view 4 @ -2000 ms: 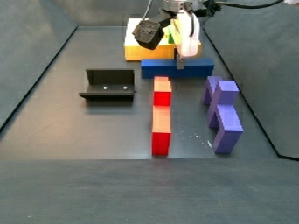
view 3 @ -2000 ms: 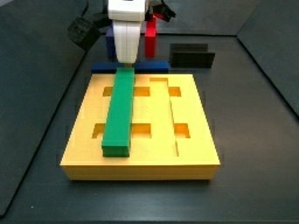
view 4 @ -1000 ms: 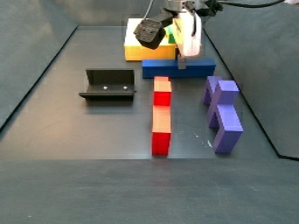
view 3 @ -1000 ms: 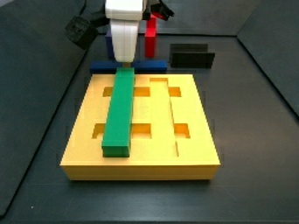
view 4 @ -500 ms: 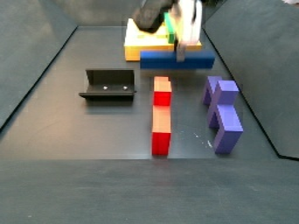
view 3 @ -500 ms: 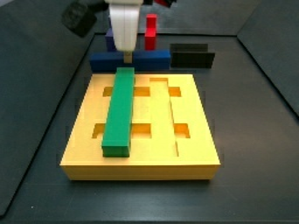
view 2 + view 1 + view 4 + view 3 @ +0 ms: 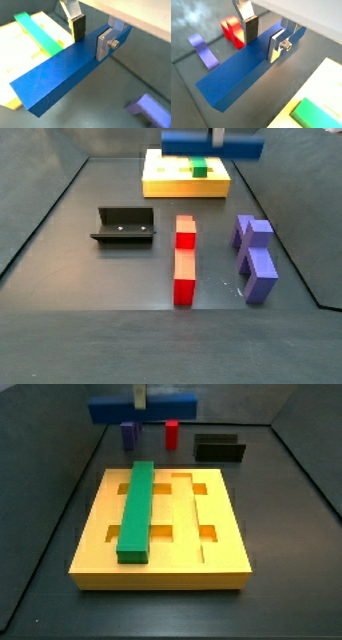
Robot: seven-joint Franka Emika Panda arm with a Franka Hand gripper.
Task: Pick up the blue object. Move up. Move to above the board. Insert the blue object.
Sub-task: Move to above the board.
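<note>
Progress first: I judge the pick and the lift done, since the blue bar (image 7: 143, 409) hangs clear of the floor, beyond the far end of the board (image 7: 94, 534) in a side view, with the move over the board and the insertion still to come. Taking the board as my landmark and reading left to right in that view, the green bar (image 7: 136, 509) already fills the long groove on the board's left, while the grooves and cut-outs to its right look free, so I expect the bar belongs there. Past the board's far edge stand a purple block (image 7: 128, 433), a red block (image 7: 171, 432) and the black fixture (image 7: 219, 447), all lower than the bar as far as I can tell. In both wrist views the gripper (image 7: 264, 38) has its jaws closed narrow on the bar near its middle, one pad (image 7: 78, 27) on each long side, and the bar sits level between them. From the opposite side view the bar (image 7: 210, 143) floats at the board's (image 7: 183, 188) near side, with the red (image 7: 185, 258) and purple (image 7: 253, 258) pieces well apart on the near floor. Room above the board looks open to me; the tight margin I foresee is the groove walls and the green bar's flank during descent.
</note>
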